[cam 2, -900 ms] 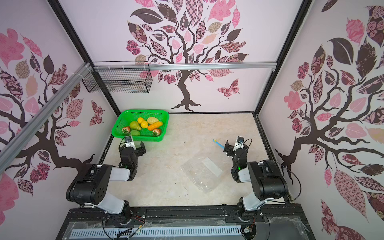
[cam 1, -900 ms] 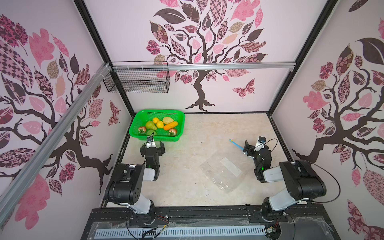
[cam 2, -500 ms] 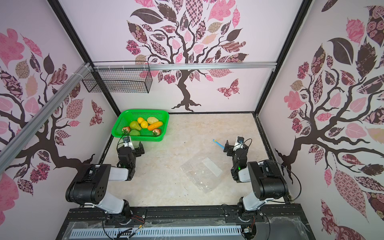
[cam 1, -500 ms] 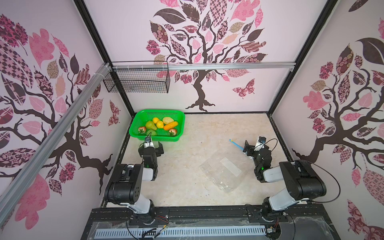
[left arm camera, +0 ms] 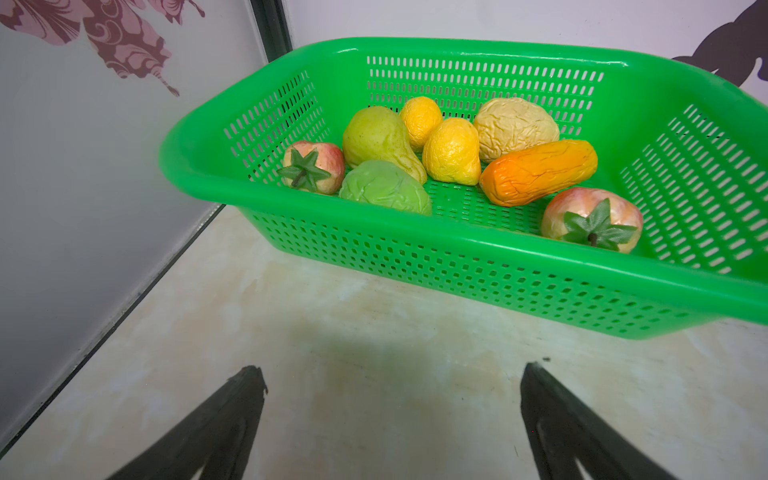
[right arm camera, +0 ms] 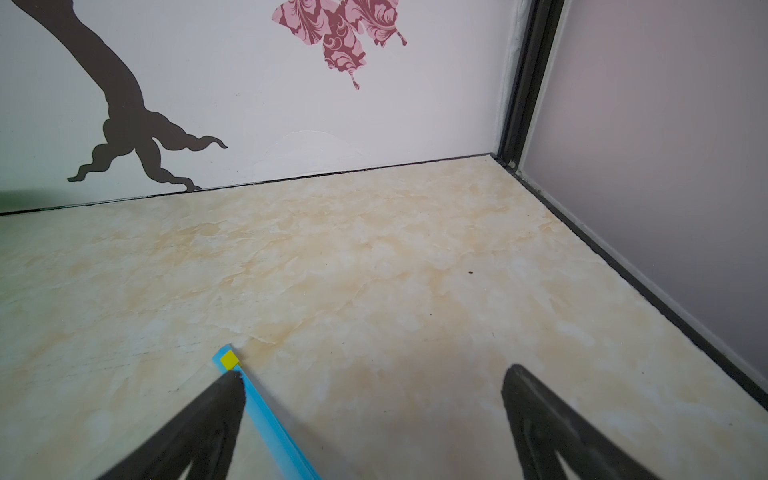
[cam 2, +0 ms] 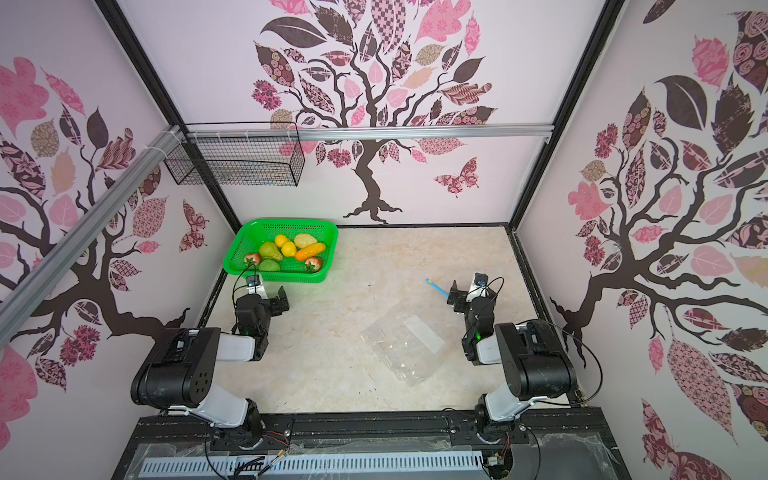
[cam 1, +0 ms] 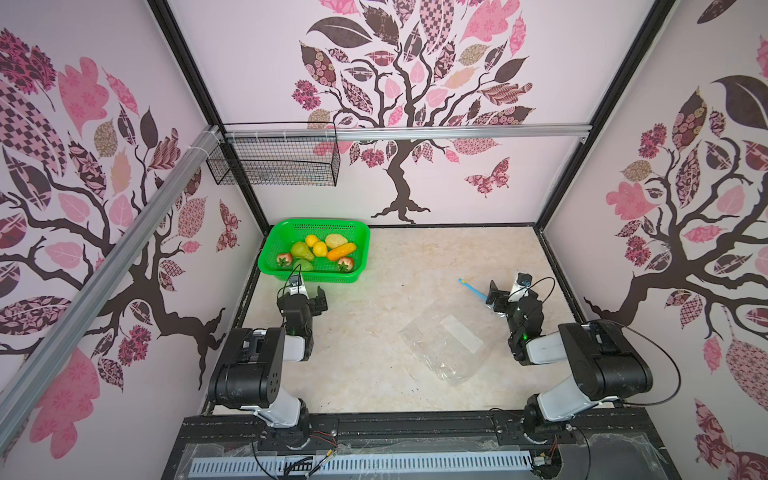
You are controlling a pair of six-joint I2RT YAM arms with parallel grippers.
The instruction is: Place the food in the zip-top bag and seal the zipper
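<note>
The food point(cam 1: 318, 251) point(cam 2: 286, 252) lies in a green mesh basket point(cam 1: 274, 266) at the back left. In the left wrist view I see two tomatoes, a pear point(left arm camera: 380, 137), two lemons, a carrot point(left arm camera: 538, 172), a tan lump and a green ball. My left gripper point(cam 1: 308, 296) point(cam 2: 270, 297) point(left arm camera: 392, 370) hangs open just short of the basket. The clear zip-top bag point(cam 1: 440, 349) point(cam 2: 401, 349) lies flat right of centre. Its blue zipper point(cam 1: 471, 287) point(cam 2: 437, 287) point(right arm camera: 270, 419) runs beside one finger of my open right gripper point(cam 1: 508, 289) point(cam 2: 467, 289) point(right arm camera: 374, 374).
A black wire basket point(cam 1: 274, 160) hangs on the back rail above the green basket. Walls close the table on three sides, and the right gripper stands near the back right corner point(right arm camera: 505, 160). A yellow square point(right arm camera: 228, 359) marks the zipper's end.
The left gripper has shifted slightly to the left in front of the basket. The right arm and the bag have not moved.
</note>
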